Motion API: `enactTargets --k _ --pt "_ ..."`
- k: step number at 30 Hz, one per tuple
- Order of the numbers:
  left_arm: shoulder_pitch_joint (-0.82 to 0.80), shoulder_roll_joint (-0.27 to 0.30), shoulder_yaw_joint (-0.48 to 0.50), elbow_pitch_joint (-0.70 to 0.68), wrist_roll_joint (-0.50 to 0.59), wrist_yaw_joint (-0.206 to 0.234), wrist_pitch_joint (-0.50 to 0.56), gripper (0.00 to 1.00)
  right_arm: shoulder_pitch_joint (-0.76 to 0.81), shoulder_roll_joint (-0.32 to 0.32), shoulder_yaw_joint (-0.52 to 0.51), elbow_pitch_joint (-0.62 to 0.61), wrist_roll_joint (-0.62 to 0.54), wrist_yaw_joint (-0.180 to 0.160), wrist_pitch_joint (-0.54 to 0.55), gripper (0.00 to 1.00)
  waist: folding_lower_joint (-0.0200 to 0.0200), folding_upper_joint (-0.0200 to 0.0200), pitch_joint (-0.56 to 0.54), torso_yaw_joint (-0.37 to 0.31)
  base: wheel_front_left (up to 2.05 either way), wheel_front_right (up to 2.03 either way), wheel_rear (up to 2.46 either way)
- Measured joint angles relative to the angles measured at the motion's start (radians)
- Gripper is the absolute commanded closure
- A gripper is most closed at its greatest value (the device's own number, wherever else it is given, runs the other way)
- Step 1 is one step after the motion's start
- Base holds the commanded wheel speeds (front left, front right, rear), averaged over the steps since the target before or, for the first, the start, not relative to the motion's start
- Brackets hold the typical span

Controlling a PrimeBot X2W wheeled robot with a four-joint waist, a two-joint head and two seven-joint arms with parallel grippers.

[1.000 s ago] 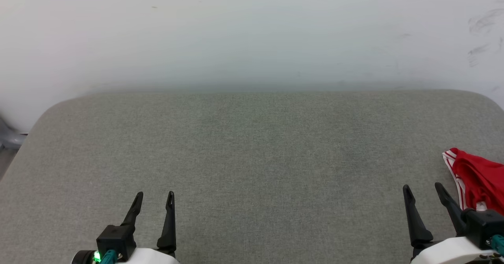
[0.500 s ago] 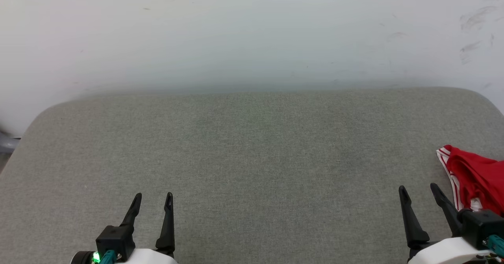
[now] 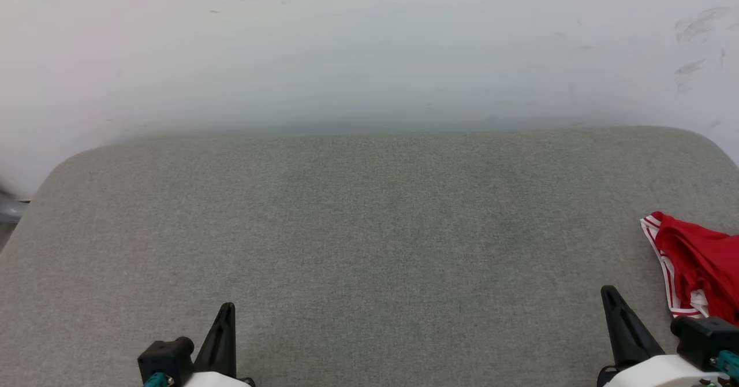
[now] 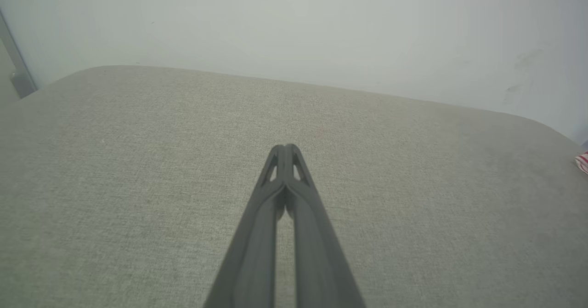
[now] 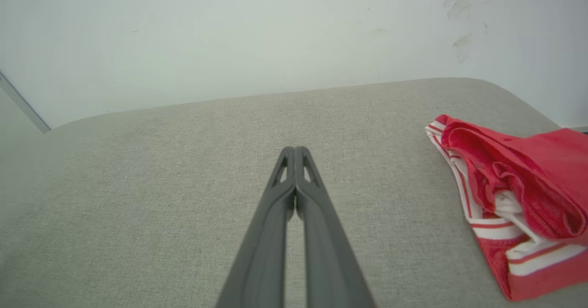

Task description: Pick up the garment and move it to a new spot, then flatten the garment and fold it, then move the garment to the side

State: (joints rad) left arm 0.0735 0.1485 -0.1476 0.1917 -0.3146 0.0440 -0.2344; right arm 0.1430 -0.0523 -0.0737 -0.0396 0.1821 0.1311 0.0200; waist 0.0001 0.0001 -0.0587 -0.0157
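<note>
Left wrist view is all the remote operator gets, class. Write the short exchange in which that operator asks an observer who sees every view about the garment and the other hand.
Operator: Only a striped scrap shows at my right edge. How does the garment lie?
Observer: It is a crumpled red heap with white striped trim, at the right end of the grey padded surface.
Operator: My left hand is shut on nothing. What about the right one?
Observer: The right hand is shut too, with nothing between its fingers. The garment lies off to its right, clear of the fingers.
</note>
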Motion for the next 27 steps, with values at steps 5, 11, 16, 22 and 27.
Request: enactTargets --k 5,11,16,22,27 --pt "-0.003 -0.005 0.021 0.004 -0.091 -0.01 0.024 1.0 -0.006 0.0 -0.002 0.019 0.101 0.0 0.008 1.0 0.0 0.0 0.003 0.001 0.0 0.0 0.0" --pt "-0.019 -0.013 0.038 0.006 -0.192 -0.027 0.05 1.0 -0.024 0.0 -0.006 0.042 0.213 0.0 0.016 1.0 0.0 0.0 0.006 0.001 0.0 0.0 0.0" --pt "-0.027 -0.021 0.056 0.009 -0.273 -0.036 0.073 1.0 -0.043 0.0 -0.008 0.057 0.299 0.0 0.021 1.0 0.0 0.0 0.008 0.002 0.0 0.0 0.0" --pt "-0.042 -0.029 0.072 0.012 -0.362 -0.049 0.094 1.0 -0.06 0.0 -0.011 0.078 0.401 0.0 0.027 1.0 0.0 -0.0001 0.011 0.003 0.0 0.0 0.0" --pt "-0.05 -0.032 0.088 0.016 -0.432 -0.055 0.114 1.0 -0.069 0.0 -0.013 0.094 0.476 0.0 0.033 1.0 0.0001 0.0 0.014 0.003 0.0 0.0 0.0"
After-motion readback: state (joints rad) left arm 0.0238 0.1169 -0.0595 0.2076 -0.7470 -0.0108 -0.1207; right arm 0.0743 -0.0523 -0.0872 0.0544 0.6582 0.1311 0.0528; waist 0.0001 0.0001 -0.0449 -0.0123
